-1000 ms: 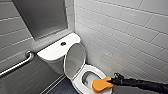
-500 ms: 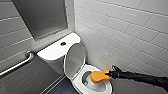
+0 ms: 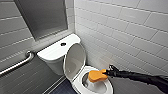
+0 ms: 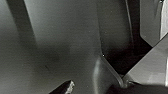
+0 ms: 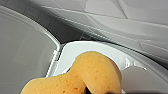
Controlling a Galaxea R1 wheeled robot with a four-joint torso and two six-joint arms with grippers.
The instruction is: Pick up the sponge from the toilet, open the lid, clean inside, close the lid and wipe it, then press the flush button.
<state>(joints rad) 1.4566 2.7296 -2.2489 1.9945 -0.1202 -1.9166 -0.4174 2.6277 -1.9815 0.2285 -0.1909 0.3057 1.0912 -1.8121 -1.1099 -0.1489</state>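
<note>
The white toilet (image 3: pixel 108 88) stands in the corner with its oval lid (image 3: pixel 75 61) raised against the tank (image 3: pixel 53 52). The small dark flush button (image 3: pixel 63 44) sits in the middle of the tank top. My right gripper (image 3: pixel 106 72) reaches in from the right, shut on the orange sponge (image 3: pixel 96 75), which hangs over the bowl just above the rim's far side. In the right wrist view the sponge (image 5: pixel 82 75) shows large in front of the white rim (image 5: pixel 82 47) and the raised lid (image 5: pixel 22 50). My left gripper is open and holds nothing.
A metal grab bar (image 3: pixel 17 63) runs along the grey wall to the left of the tank. White tiled wall (image 3: pixel 125 32) stands close on the toilet's right. A dark panel (image 3: pixel 42 17) hangs above the tank. Dark floor tiles (image 3: pixel 62 88) lie left of the bowl.
My right arm has moved the sponge from over the front of the seat back over the bowl and slightly toward the lid. The lid stays raised.
</note>
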